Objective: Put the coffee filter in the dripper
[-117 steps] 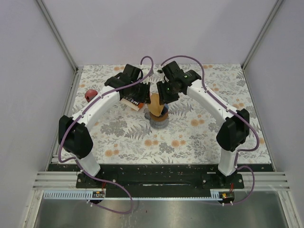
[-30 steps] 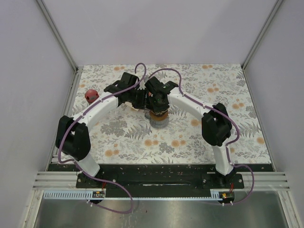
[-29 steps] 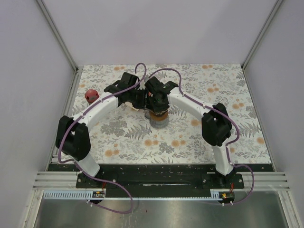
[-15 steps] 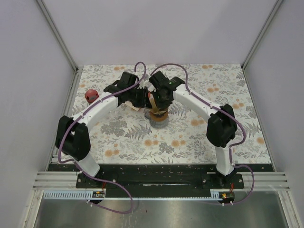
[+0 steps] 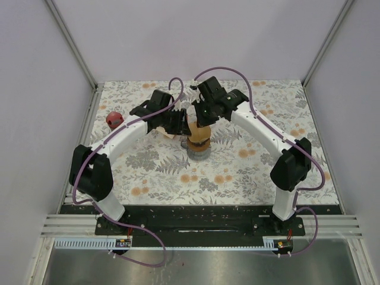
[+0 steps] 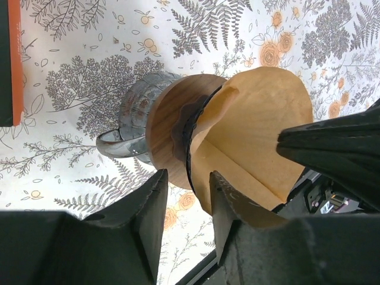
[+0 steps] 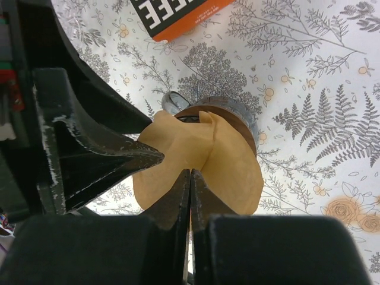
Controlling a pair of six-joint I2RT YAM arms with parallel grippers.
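Now the coffee filter (image 7: 205, 160) stands in the dripper (image 7: 238, 120), just below the closed right pincer (image 7: 190, 171).

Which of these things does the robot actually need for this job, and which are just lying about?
Needed: coffee filter; dripper.
Lying about: small red object; orange box.

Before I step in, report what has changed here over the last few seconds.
The right gripper, shut, came down over the dripper a second ago and has since lifted back toward the far side, its elbow swinging out right. The coffee filter sits lower in the dripper than at the start. The left gripper, open beside the filter, the printed box and the red object barely moved.
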